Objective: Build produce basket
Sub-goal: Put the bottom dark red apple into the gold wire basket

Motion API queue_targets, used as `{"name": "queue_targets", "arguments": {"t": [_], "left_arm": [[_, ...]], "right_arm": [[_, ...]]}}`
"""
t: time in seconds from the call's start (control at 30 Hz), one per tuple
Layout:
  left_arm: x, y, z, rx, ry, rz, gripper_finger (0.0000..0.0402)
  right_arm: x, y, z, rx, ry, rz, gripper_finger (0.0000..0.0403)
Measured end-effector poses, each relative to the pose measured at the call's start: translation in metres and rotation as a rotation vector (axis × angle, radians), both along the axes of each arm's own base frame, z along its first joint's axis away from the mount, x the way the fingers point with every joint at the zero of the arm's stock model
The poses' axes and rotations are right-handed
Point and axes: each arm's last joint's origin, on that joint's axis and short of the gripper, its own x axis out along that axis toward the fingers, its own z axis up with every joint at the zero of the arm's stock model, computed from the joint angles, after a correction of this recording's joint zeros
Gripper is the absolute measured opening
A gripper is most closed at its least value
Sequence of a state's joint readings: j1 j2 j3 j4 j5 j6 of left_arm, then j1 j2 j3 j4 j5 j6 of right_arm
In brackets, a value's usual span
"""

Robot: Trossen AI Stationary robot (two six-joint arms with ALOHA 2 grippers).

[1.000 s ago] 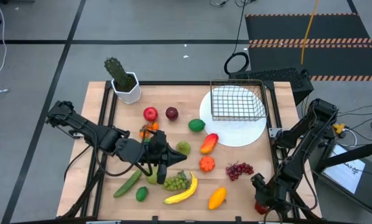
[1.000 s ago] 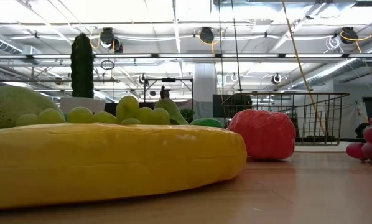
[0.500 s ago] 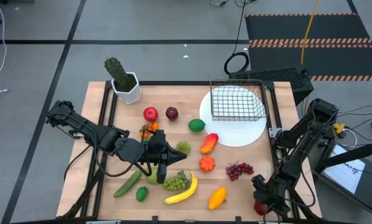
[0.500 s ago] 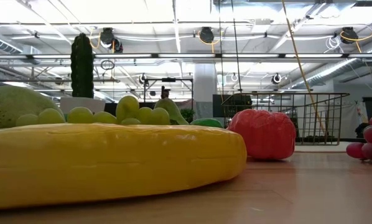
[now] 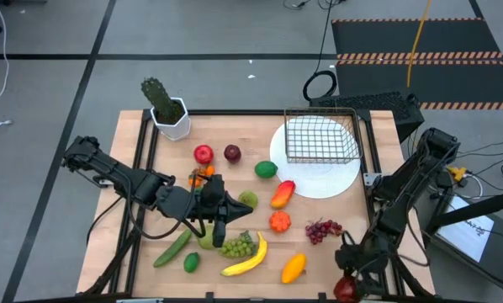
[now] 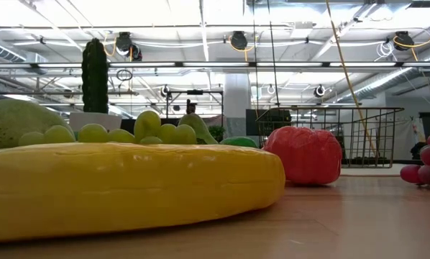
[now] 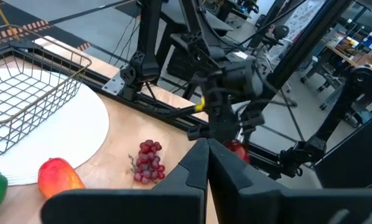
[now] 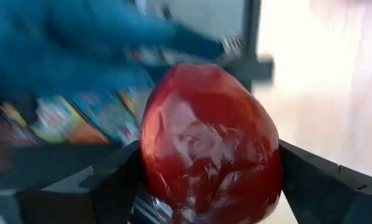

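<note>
The wire basket (image 5: 321, 139) stands on a white plate (image 5: 306, 187) at the far right of the table. Produce lies spread over the wood: a red apple (image 5: 203, 154), a lime (image 5: 267, 169), a mango (image 5: 283, 194), purple grapes (image 5: 323, 229), a banana (image 5: 247, 259) and green grapes (image 5: 239, 247). My left gripper (image 5: 248, 212) hovers shut over the table's middle, close to a pear (image 5: 248, 200). My right gripper (image 5: 347, 284) is at the near right corner, shut on another red apple (image 8: 208, 143). My right gripper pinches the red apple between its two fingers (image 8: 114, 180), one on each side of its widest part (image 8: 150, 163). The fingers slant down toward it. The apple (image 5: 346, 289) fills the gap between them; it is held clear of the table.
A potted cactus (image 5: 163, 105) stands at the far left corner. A cucumber (image 5: 173, 248), a small lime (image 5: 191, 263) and an orange-yellow fruit (image 5: 293, 268) lie near the front edge. Bare wood shows between the purple grapes and the right rail (image 5: 371, 181).
My right gripper has rolled its wrist and shifted a little toward the near edge and the table's left, carrying the red apple with it. My left gripper and the rest of the produce have kept still.
</note>
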State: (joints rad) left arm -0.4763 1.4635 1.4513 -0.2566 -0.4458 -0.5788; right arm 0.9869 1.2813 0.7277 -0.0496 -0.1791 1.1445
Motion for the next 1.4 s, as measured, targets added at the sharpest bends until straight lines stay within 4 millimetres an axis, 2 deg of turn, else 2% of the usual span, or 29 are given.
{"name": "queue_targets", "arguments": {"t": [0.2, 0.43, 0.6, 0.77, 1.03, 1.23, 1.4], "left_arm": [[0.000, 0.000, 0.000, 0.030, 0.000, -0.007, 0.0007], [0.000, 0.000, 0.000, 0.033, 0.000, -0.008, 0.0010], [0.000, 0.000, 0.000, 0.033, -0.001, -0.008, 0.0004], [0.001, 0.003, 0.000, 0.056, 0.000, -0.003, 0.0018], [0.010, 0.021, 0.002, 0.087, -0.015, 0.050, 0.0021], [0.016, 0.034, 0.007, 0.061, -0.070, 0.096, 0.0021], [0.018, 0.040, 0.010, 0.057, -0.092, 0.114, 0.0021]], "right_arm": [[0.010, -0.006, 0.032, 0.191, -0.158, -0.201, 0.0325], [0.022, -0.021, 0.057, 0.308, -0.306, -0.379, 0.0324], [0.036, -0.036, 0.072, 0.338, -0.378, -0.468, 0.0324], [0.054, -0.049, 0.104, 0.334, -0.518, -0.517, 0.0324], [0.073, -0.080, 0.172, 0.137, -0.676, -0.581, 0.0324], [0.072, -0.112, 0.226, -0.114, -0.831, -0.674, 0.0324], [0.067, -0.135, 0.257, -0.254, -0.920, -0.749, 0.0324]]}}
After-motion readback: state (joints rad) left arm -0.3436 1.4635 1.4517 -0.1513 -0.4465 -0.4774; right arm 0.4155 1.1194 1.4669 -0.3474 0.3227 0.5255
